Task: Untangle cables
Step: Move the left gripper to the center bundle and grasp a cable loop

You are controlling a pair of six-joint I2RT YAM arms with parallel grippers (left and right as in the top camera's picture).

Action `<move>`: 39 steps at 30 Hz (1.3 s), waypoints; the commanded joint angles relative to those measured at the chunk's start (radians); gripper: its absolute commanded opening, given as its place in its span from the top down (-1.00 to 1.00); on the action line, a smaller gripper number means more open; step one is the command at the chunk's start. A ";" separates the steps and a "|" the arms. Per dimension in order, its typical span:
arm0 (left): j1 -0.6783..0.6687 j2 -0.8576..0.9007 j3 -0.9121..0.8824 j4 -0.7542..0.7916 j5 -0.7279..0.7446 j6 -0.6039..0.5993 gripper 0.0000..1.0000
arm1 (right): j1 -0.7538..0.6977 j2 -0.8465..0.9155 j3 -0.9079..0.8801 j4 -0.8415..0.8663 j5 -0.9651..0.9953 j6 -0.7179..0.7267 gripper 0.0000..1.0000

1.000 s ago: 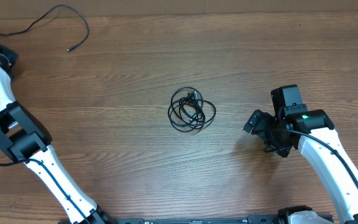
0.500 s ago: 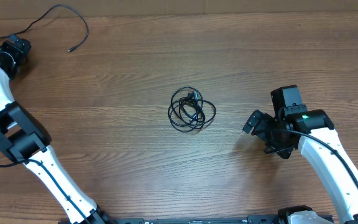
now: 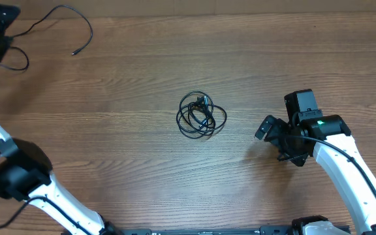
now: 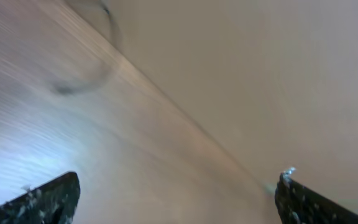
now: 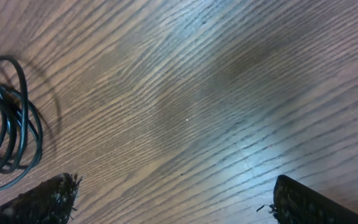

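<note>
Several thin black cables (image 3: 201, 115) lie bunched in a small looped tangle at the middle of the wooden worktop (image 3: 129, 143), and one more loose cable (image 3: 91, 31) curves across the far left corner. The left fingers (image 4: 48, 198) stand wide apart and empty near that loose cable. The right fingers (image 5: 45, 200) are likewise spread wide and empty, near the tangle on its right side.

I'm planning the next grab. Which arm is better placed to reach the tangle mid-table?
Right. The right gripper is open, close beside the tangled cables, which show in its wrist view. The left gripper is far off at a corner of the table.
</note>
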 commanded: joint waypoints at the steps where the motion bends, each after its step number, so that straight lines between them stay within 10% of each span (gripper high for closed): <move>1: -0.076 -0.002 -0.005 -0.142 0.117 0.129 -1.00 | 0.003 -0.003 0.024 0.006 -0.060 -0.022 -1.00; 8: -0.359 0.023 -0.007 -0.497 -0.100 0.307 -1.00 | 0.003 -0.003 0.024 0.043 -0.229 -0.138 -1.00; 23: -1.031 0.154 -0.035 -0.521 -0.607 0.134 -0.90 | 0.003 -0.003 0.024 0.055 -0.375 -0.138 -1.00; 39: -1.025 -0.235 -0.220 -0.522 -0.587 0.143 -0.99 | -0.200 -0.003 0.024 -0.029 -0.368 -0.162 -1.00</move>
